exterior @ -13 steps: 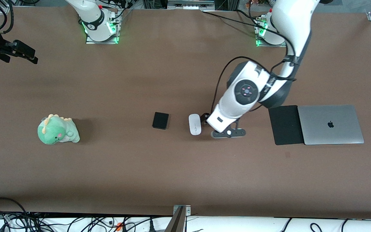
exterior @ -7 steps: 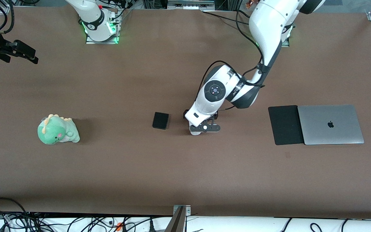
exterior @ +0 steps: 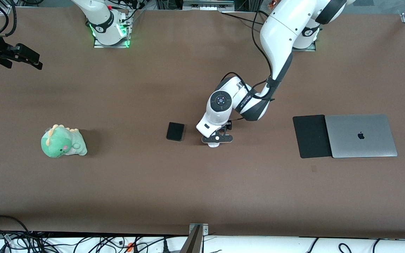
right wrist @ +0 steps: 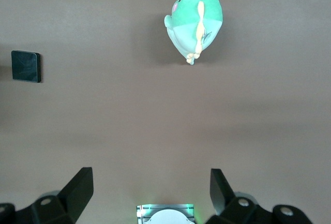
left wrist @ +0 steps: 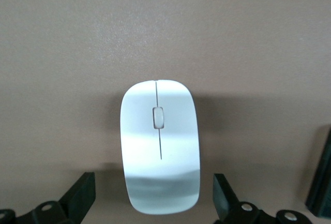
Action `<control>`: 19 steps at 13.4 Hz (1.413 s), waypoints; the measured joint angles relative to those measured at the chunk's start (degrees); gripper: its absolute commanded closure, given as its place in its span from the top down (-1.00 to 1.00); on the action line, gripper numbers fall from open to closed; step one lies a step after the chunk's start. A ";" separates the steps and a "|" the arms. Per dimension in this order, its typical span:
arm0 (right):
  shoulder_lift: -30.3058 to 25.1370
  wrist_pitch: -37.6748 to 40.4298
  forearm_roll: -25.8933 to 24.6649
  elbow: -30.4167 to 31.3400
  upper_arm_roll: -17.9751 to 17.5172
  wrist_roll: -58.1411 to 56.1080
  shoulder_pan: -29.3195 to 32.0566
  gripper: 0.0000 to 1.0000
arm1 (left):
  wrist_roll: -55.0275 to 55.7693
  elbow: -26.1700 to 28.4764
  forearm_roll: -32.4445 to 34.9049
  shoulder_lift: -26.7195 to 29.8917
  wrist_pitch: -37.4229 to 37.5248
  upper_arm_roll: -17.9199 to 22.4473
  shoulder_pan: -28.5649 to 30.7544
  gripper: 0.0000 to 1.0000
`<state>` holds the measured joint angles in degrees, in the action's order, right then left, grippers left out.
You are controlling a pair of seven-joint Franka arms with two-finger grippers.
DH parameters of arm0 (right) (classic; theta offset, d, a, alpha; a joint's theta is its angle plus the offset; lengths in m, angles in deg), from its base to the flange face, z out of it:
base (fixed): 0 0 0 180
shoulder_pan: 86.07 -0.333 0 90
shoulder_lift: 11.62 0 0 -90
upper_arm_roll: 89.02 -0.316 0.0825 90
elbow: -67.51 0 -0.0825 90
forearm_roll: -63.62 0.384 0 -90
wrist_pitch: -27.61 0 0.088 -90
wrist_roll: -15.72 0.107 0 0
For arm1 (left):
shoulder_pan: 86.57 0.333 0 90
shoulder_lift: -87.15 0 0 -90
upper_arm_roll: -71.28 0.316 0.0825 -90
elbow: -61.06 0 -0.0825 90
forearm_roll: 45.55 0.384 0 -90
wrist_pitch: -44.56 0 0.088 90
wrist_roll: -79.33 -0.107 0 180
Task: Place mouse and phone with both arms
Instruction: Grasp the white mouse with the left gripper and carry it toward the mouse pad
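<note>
The white oval mouse (left wrist: pixel 160 157) lies flat on the brown table, and in the front view my left hand covers almost all of it. My left gripper (left wrist: pixel 153 197) is open and low over the mouse, one finger (left wrist: pixel 81 193) on each side of its rear end, not touching. The small black phone (exterior: pixel 175 131) lies flat beside the mouse, toward the right arm's end, and also shows in the right wrist view (right wrist: pixel 26 66). My right gripper (exterior: pixel 23 56) is open and empty, held in the air at the right arm's end of the table, where that arm waits.
A green plush dinosaur (exterior: pixel 63 141) sits toward the right arm's end of the table. A black mouse pad (exterior: pixel 311 136) and a closed grey laptop (exterior: pixel 360 135) lie side by side toward the left arm's end. Cables hang past the table's near edge.
My left arm has swung toward the right arm's end, from beside the mouse to over it, and now hides the mouse in the front view. The right arm has not moved.
</note>
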<state>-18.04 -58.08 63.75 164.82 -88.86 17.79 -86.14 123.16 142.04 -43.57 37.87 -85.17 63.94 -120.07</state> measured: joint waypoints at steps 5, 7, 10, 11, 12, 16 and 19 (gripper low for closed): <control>0.19 0.18 0.00 0.01 -0.04 0.00 0.00 1.00 | 0.17 -0.02 0.01 -0.45 -0.47 0.31 -0.07 0.98; 0.30 0.25 0.00 0.01 -0.05 0.00 0.00 1.00 | 0.65 -0.03 0.01 -0.55 -0.54 0.31 -0.20 0.97; 0.44 0.27 0.00 0.01 -0.16 0.00 -0.07 1.00 | 0.87 -0.04 0.01 -0.76 -0.59 0.32 -0.32 0.76; 0.47 0.27 0.01 0.01 -0.22 0.00 -0.14 1.00 | 0.95 -0.05 0.01 -0.81 -0.61 0.31 -0.33 0.60; 0.52 0.28 0.01 0.01 -0.28 0.00 -0.26 1.00 | 1.00 -0.05 0.01 -0.85 -0.62 0.32 -0.34 0.42; 0.79 0.31 0.03 0.01 -0.39 0.00 -0.74 1.00 | 1.69 -0.17 0.01 -0.93 -0.64 0.31 -0.38 0.09; 0.88 0.31 1.14 0.01 -0.39 0.00 -0.82 1.00 | 1.94 -0.44 0.01 -0.94 -0.66 0.43 -0.36 0.12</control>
<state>-17.16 -57.77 64.89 164.83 -89.25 17.79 -86.96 125.10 141.60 -43.55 36.93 -85.83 64.37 -120.43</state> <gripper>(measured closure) 0.000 0.374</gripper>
